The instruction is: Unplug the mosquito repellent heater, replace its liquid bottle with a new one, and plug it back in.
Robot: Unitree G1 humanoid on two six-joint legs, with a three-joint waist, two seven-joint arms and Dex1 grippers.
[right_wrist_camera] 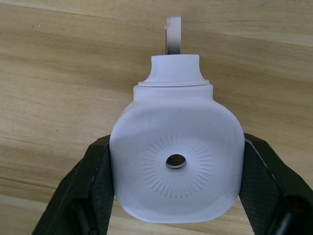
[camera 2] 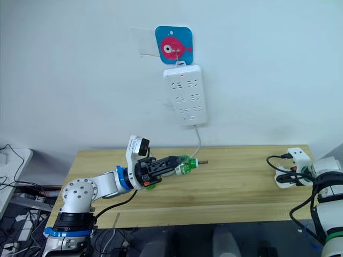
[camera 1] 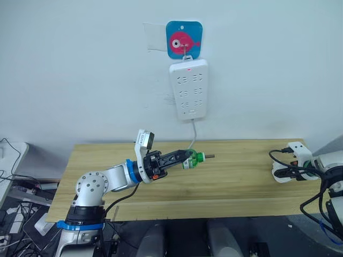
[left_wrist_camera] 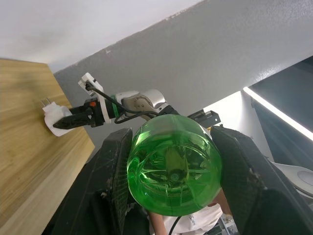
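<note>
My left gripper [camera 1: 187, 159] is shut on a green liquid bottle [camera 1: 197, 158] and holds it above the middle of the wooden table [camera 1: 241, 187]. The bottle lies sideways with its thin wick pointing right. In the left wrist view the bottle's round green base [left_wrist_camera: 173, 171] sits between the black fingers [left_wrist_camera: 115, 181]. Over the table's right end, my right gripper [camera 1: 286, 172] is shut on the white mosquito repellent heater [right_wrist_camera: 176, 161]. Its metal prong [right_wrist_camera: 173, 34] points away from the wrist, over the wood. The heater [left_wrist_camera: 54, 117] also appears small in the left wrist view.
A long white power strip [camera 1: 188, 88] with a small red light hangs on the wall under a blue fish sticker [camera 1: 184, 40]. Its cable [camera 1: 193, 134] drops onto the table. Cables and clutter lie on the floor at the left [camera 1: 16, 182].
</note>
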